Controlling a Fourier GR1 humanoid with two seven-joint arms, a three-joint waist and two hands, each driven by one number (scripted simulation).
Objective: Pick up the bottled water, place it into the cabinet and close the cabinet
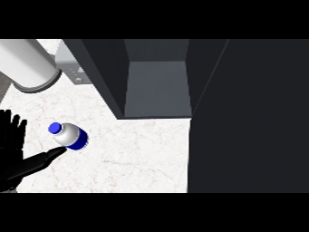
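White marble counter [137,149] ran under everything, and at its near left the left hand [6,152] was spread wide, thumb tip touching the bottle [70,135], seemingly about to grasp it. Farther right, the cabinet [156,81] stood open to receive it, its door [257,118] swung toward the viewer.

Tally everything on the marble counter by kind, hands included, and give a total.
Clear plastic water bottle with blue cap and label: 1
Dark grey open cabinet: 1
Large white cylinder: 1
Small grey box with knobs: 1
Black robot hand, the left hand: 1
Total: 5
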